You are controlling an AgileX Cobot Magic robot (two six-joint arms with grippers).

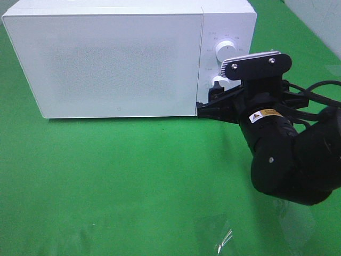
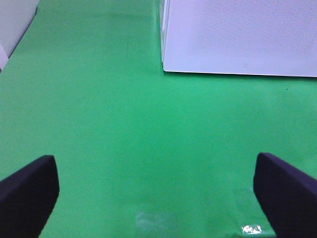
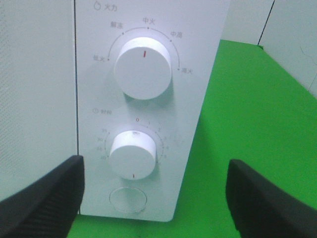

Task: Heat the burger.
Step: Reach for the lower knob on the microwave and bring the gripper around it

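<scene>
My left pincer [image 2: 156, 186] hangs wide open, holding nothing, above the green tabletop [image 2: 124, 124]. The white microwave [image 1: 106, 58] stands with its door shut (burger out of sight, I cannot tell where). My right pincer [image 3: 156, 196] gapes empty, facing the lower dial [image 3: 133, 154].

**Control panel** [image 3: 198, 74] of the microwave [image 1: 106, 58], straight ahead of the right hand [image 3: 154, 196]: heading 火力 with a flame symbol.

**Upper knob** [image 3: 142, 68], the one farther from the hand: arc lettered 低火, 解冻, 中火, 中高, 高火. Its red mark points to 中火.

**Lower knob** [image 3: 132, 154], nearer the hand: scale begins 0, 1, 2. The remaining figures and its caption are too small to read.

**Sticker** [image 1: 264, 115], yellow and white, on the arm behind that hand: wording illegible.
</scene>
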